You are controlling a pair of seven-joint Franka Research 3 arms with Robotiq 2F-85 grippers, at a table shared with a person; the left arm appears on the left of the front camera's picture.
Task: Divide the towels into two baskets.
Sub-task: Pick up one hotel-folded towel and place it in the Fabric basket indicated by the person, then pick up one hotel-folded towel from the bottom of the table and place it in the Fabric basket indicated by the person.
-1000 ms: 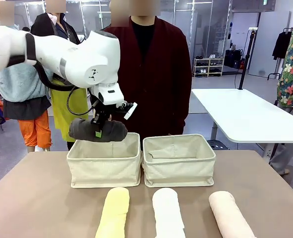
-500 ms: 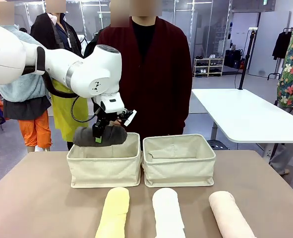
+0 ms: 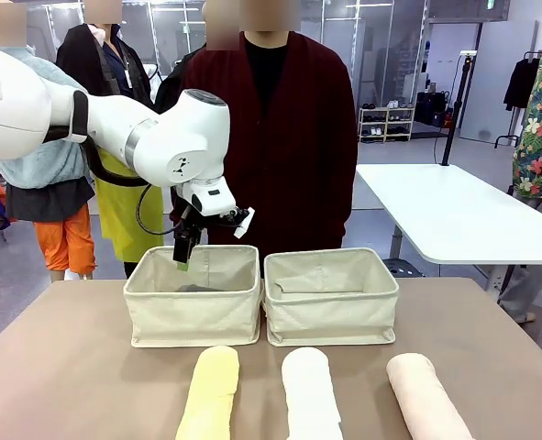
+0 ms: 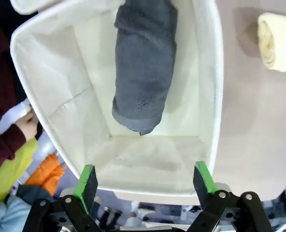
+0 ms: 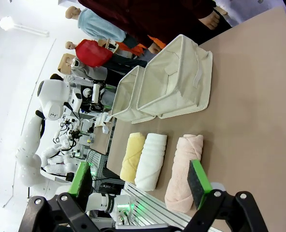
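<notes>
Above the left cream canvas basket (image 3: 193, 316), the left gripper (image 3: 190, 253) hangs from its white arm, which reaches in from the left side. Its green-padded jaws are spread wide with nothing between them. From the left wrist camera, looking straight down past the left gripper (image 4: 145, 176), the dark grey rolled terry towel (image 4: 145, 63) lies on the floor of the left cream canvas basket (image 4: 208, 72), clear of both pads. From the front, a thin dark sliver of that towel (image 3: 197, 288) shows over the near rim.

Just beside it, touching side by side, stands the right cream canvas basket (image 3: 330, 307).

Nearer the robot, three rolls lie in a row on the brown table (image 3: 69, 367), apart from one another: the pale yellow rolled towel (image 3: 211, 394) before the left basket, the white rolled towel (image 3: 309, 394) before the right basket, and the pale pink rolled towel (image 3: 426, 399) farther right.

From the right wrist camera, the right gripper (image 5: 140, 176) is off the table, its jaws released and holding nothing, with the three rolls and both baskets beyond it.

Behind the baskets stands a person in a dark red cardigan (image 3: 289, 137).
</notes>
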